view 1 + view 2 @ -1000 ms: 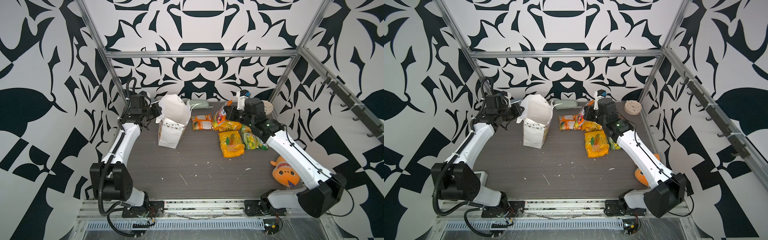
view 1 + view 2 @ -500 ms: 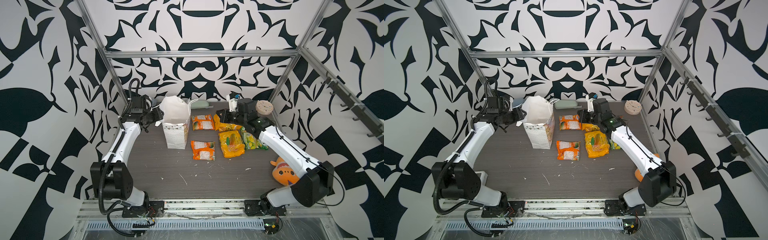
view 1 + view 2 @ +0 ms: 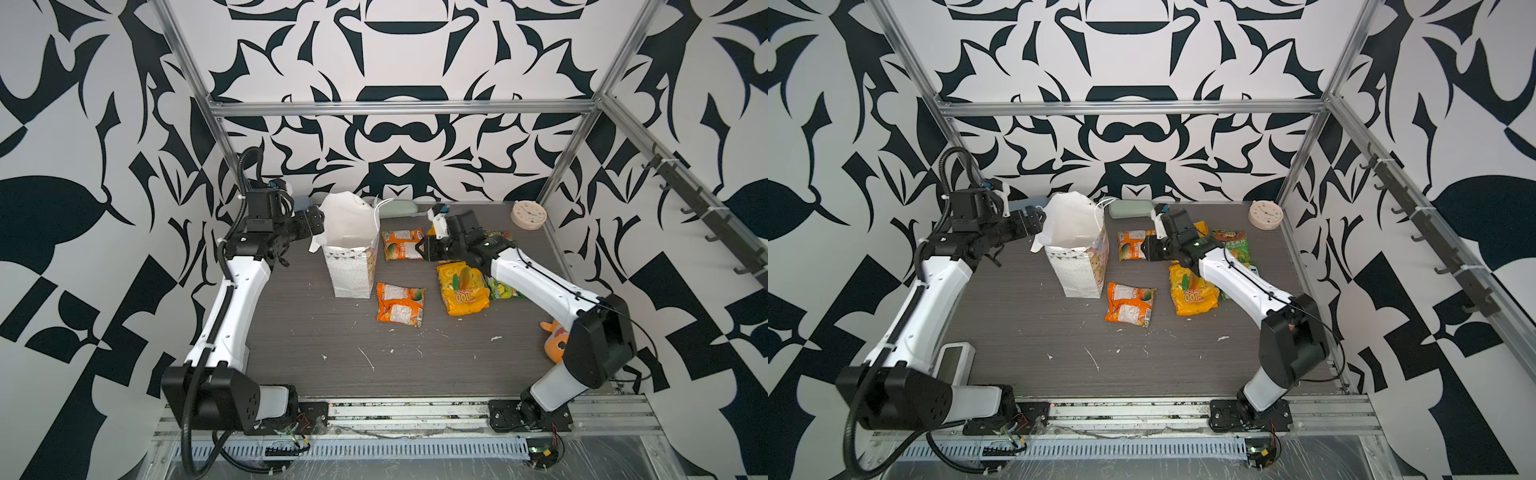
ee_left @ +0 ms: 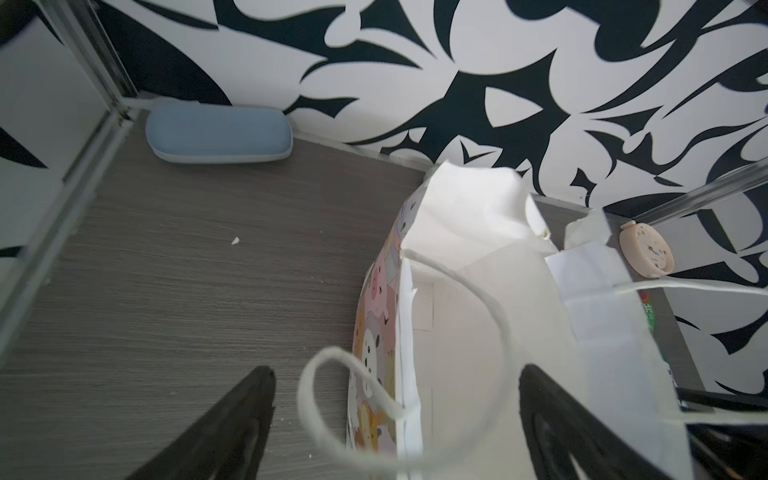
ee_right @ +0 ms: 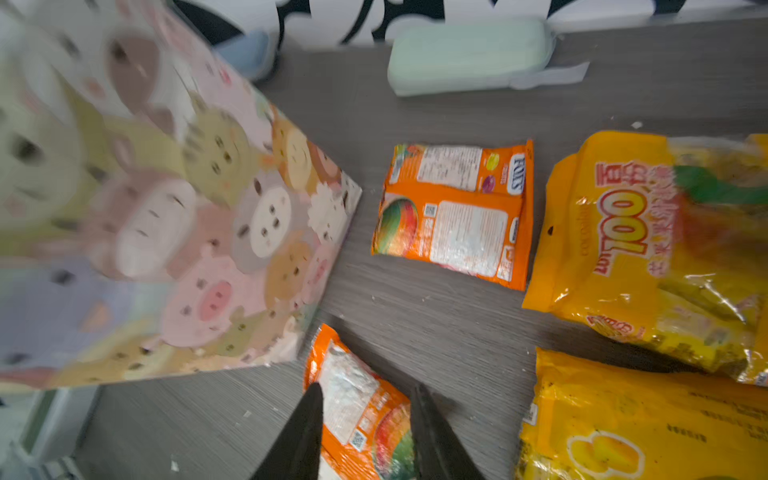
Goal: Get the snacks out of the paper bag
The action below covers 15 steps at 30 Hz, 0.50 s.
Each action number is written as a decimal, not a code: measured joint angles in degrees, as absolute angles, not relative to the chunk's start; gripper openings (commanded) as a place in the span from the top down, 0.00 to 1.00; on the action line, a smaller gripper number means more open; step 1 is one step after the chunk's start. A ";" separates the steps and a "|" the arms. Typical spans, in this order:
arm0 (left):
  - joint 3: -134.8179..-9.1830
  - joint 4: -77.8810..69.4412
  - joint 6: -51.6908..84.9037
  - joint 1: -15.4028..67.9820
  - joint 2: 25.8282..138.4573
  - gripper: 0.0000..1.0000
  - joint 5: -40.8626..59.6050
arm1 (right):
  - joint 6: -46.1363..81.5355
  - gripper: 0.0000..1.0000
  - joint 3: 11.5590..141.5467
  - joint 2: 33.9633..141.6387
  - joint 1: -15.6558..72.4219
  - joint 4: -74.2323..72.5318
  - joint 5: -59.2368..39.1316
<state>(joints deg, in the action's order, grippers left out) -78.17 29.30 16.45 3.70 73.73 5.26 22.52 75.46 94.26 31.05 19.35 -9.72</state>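
Note:
The paper bag (image 3: 352, 266) (image 3: 1080, 266) stands upright and open-topped at the back left of the table. My left gripper (image 3: 316, 224) (image 4: 395, 386) is open at the bag's left rim, its jaws astride the bag wall (image 4: 478, 291) and a cord handle (image 4: 316, 374). Out on the table lie the snacks: two small orange packets (image 3: 402, 244) (image 3: 400, 303), two large yellow ones (image 3: 462, 282) and a green one (image 3: 503, 289). My right gripper (image 3: 424, 249) (image 5: 368, 392) hovers open and holds nothing. Between its jaws shows an orange packet (image 5: 357, 399) lying on the table below. The bag's inside shows white only.
A round cream clock (image 3: 528, 214) sits at the back right corner. A mint case (image 3: 399, 210) and a blue case (image 4: 218, 133) lie along the back wall. An orange plush toy (image 3: 555, 338) lies by the right arm's base. Paper scraps dot the front.
The bag went from tilted to upright. A second small orange packet now lies in front of it. Both grippers opened, and the right arm drew back lower.

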 measured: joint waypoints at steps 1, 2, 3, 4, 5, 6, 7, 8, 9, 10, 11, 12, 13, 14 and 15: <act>-76.99 28.38 16.25 3.70 71.13 0.06 4.29 | 22.59 0.50 75.02 95.72 31.79 19.81 -9.15; -75.85 27.59 16.21 3.70 69.08 0.07 3.42 | 22.81 0.49 74.37 96.88 32.36 19.97 -8.78; -74.17 26.57 16.16 3.60 66.28 0.09 2.20 | 23.22 0.45 73.34 97.95 32.84 20.10 -8.67; -72.79 25.91 16.34 3.31 64.18 0.10 1.26 | 23.70 0.43 72.23 98.94 33.17 20.40 -8.64; -71.50 25.15 16.51 2.81 62.65 0.10 0.62 | 24.08 0.43 71.46 99.70 33.32 20.93 -8.64; -70.22 24.62 16.80 2.04 61.65 0.11 0.08 | 24.23 0.43 70.89 100.55 33.47 21.54 -8.64; -69.06 24.12 17.34 0.91 61.17 0.13 -0.03 | 24.53 0.42 70.54 101.43 33.91 22.15 -8.62; -68.05 23.70 18.09 -0.30 61.23 0.14 0.03 | 24.75 0.42 70.41 102.15 34.26 22.72 -8.45; -66.81 23.11 18.85 -1.74 61.67 0.14 0.32 | 25.06 0.42 70.41 102.78 34.63 23.29 -8.05; -65.10 22.24 19.88 -3.36 62.54 0.18 0.86 | 25.28 0.41 70.41 103.28 35.11 23.77 -7.62; -63.66 21.76 20.67 -4.40 63.46 0.20 1.13 | 25.41 0.41 70.41 103.59 35.68 24.27 -7.20; -61.89 21.30 21.54 -5.52 64.60 0.20 1.43 | 25.54 0.41 70.41 103.74 36.32 24.77 -6.76; -60.05 21.10 22.46 -6.48 65.78 0.21 1.74 | 25.63 0.41 70.41 103.90 36.97 25.26 -6.28; -58.57 20.97 23.18 -7.14 66.76 0.22 1.98 | 25.78 0.41 70.41 103.98 37.50 25.65 -5.93; -57.43 20.88 23.88 -7.57 67.75 0.22 2.22 | 25.96 0.41 70.41 104.09 38.02 26.02 -5.43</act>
